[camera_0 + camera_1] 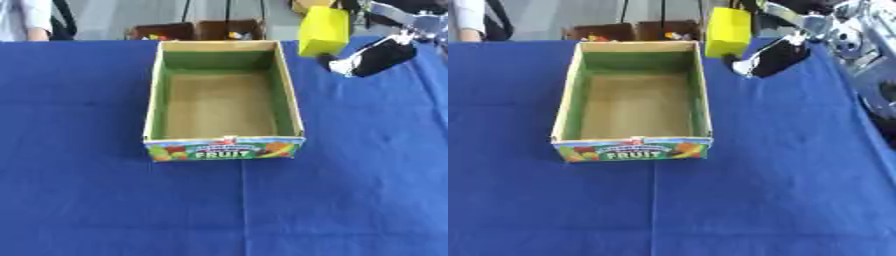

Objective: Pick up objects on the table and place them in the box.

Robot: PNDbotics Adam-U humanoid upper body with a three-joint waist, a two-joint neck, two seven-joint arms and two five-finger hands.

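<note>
An open cardboard box with "FRUIT" printed on its front wall stands in the middle of the blue table; I see nothing inside it. A yellow block hangs in the air just past the box's far right corner. My right hand comes in from the upper right and is shut on the block, its black thumb sticking out below and to the right of it. The fingers behind the block are hidden. My left hand shows in neither view.
Two brown cardboard boxes with small coloured things in them stand beyond the table's far edge. A person's sleeve shows at the far left corner. My right arm's silver joints fill the upper right.
</note>
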